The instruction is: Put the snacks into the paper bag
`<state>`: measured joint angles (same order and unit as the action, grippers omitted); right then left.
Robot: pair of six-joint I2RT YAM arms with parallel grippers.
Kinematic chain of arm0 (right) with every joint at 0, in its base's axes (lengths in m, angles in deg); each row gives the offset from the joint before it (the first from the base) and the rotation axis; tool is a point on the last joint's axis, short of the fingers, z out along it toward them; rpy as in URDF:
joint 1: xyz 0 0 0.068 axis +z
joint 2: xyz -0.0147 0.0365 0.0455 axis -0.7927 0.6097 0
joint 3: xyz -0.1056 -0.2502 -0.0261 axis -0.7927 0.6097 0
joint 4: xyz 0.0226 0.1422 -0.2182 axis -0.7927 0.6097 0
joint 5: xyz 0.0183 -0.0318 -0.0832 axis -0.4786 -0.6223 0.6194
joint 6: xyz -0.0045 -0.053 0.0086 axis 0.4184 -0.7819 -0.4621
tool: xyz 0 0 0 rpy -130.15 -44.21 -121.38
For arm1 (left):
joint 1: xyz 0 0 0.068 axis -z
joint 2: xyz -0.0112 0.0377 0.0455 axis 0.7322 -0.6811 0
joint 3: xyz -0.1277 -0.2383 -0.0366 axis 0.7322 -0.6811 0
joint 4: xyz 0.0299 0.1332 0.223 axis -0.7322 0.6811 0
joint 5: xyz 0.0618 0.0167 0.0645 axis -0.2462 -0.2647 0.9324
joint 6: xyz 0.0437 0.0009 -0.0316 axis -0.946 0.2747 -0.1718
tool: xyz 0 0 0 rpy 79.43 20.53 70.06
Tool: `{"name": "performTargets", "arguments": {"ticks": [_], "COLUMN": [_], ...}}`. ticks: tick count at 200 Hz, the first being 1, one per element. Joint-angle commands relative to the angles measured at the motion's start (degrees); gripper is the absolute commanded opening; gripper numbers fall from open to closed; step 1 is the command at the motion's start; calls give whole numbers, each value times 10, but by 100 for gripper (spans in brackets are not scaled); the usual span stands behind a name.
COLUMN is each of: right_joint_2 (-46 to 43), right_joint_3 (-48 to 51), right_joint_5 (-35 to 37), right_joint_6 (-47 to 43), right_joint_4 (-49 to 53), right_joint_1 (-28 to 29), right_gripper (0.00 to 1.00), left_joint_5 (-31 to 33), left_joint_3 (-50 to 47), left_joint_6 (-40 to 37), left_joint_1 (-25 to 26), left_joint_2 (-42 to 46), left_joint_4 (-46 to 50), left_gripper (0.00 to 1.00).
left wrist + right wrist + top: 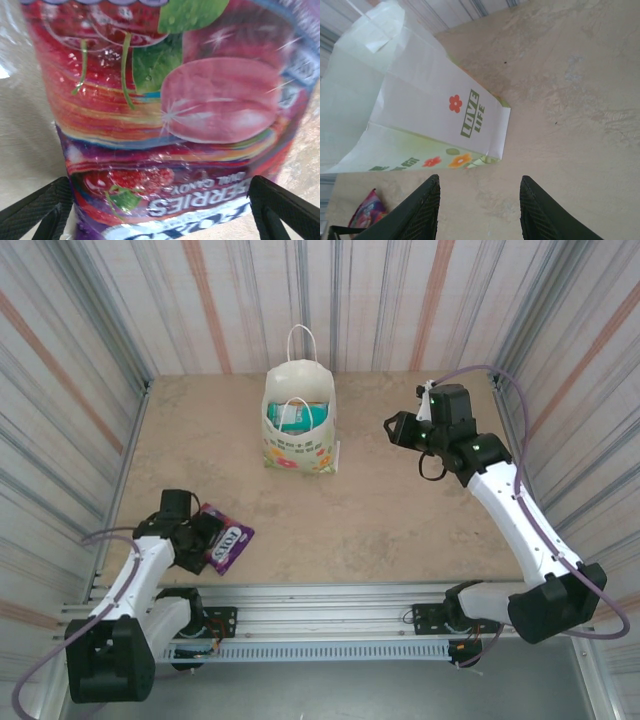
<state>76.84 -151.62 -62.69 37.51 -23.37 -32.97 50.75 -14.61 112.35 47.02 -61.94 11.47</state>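
Left gripper stands over the purple packet at near left of the table, jaws spread wide either side of it. Right gripper is released and empty, right of the paper bag at far centre.

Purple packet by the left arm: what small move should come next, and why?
Probably shut the left gripper on the purple packet: its fingers stand wide on either side of it, and it lies on the table ungripped.
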Motion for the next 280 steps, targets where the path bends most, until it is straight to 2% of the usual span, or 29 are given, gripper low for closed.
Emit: {"name": "performTargets", "arguments": {"ticks": [1, 43, 63, 83, 113, 150, 179, 213, 241, 262, 280], "right_joint_2": [-17, -24, -26, -29, -40, -44, -38, -31, -38, -43, -44], "right_joint_3": [8, 19, 18, 20, 31, 36, 36, 34, 40, 49, 48], "right_joint_5": [-14, -22, -26, -29, -30, -29, -35, -49, -48, -46, -54], "right_joint_6": [10, 17, 17, 17, 21, 20, 15, 12, 13, 14, 17], "right_joint_4": [-9, -25, -20, -14, -13, -13, -19, -22, -26, -31, -35], "right_joint_1": [-4, -5, -5, -5, -5, -5, -5, -6, -6, -6, -9], "right_gripper": [45, 45, 45, 45, 44, 45, 44, 45, 44, 44, 44], "left_joint_5": [-39, -13, -14, -21, -33, 19, 87, 124, 118, 135, 122], "left_joint_3": [-25, -33, -25, 11, 73, 155, 179, 160, 143, 132, 138], "left_joint_6": [42, 123, 149, 141, 92, 10, -29, -81, -132, -155, -173], "left_joint_1": [25, 153, 195, 225, 233, 233, 209, 101, 13, -10, -19], "left_joint_2": [-9, -54, -104, -150, -162, -109, -50, -8, -9, -39, -87], "left_joint_4": [-61, -152, -206, -217, -163, -4, 86, 136, 113, 69, 40], "left_gripper": [91, 85, 83, 83, 85, 84, 82, 87, 88, 86, 85]}}
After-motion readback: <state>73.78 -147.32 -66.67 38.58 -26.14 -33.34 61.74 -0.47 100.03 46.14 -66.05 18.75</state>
